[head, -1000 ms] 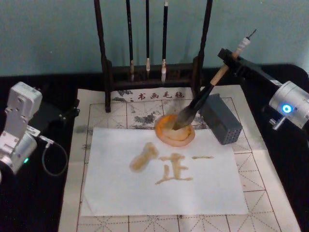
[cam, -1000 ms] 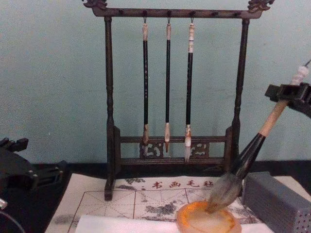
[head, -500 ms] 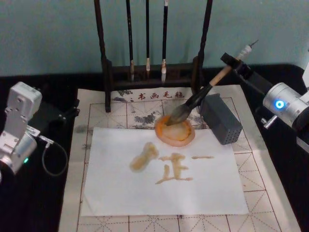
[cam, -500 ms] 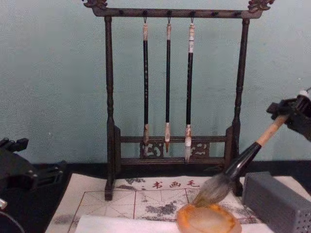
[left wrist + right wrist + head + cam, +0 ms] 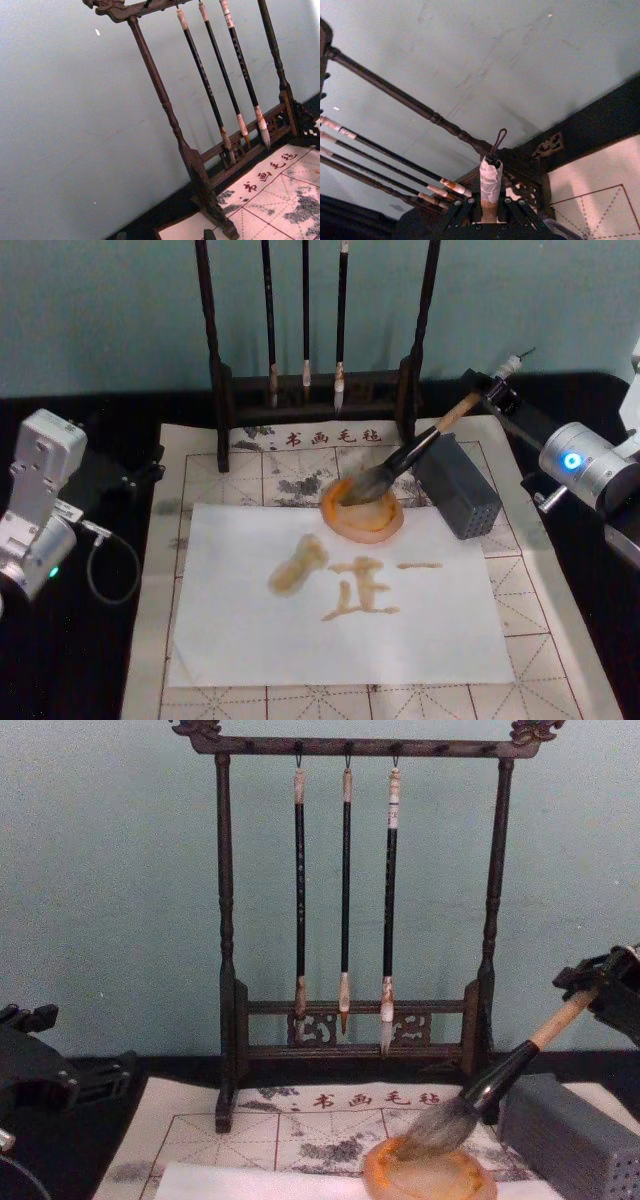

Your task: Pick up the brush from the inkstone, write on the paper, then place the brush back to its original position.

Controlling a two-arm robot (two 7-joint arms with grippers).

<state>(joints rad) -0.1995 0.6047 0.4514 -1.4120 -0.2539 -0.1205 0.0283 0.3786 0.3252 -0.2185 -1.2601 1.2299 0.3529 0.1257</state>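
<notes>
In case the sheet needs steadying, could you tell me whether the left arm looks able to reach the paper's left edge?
Probably yes: the left gripper sits beside the mat, nothing stands between it and the paper, and the right gripper holds the brush at the inkstone.

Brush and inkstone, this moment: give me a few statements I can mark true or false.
1. The right gripper is shut on the brush near its white-wrapped end. True.
2. The brush's bristles lie on the paper. False: they are down on the inkstone, behind the paper.
3. The paper is blank. False: it bears tan strokes and a blot.
4. Three thin brushes hang from the rack. True.
5. The left gripper hovers over the paper. False: it sits parked at the left, beside the mat.
</notes>
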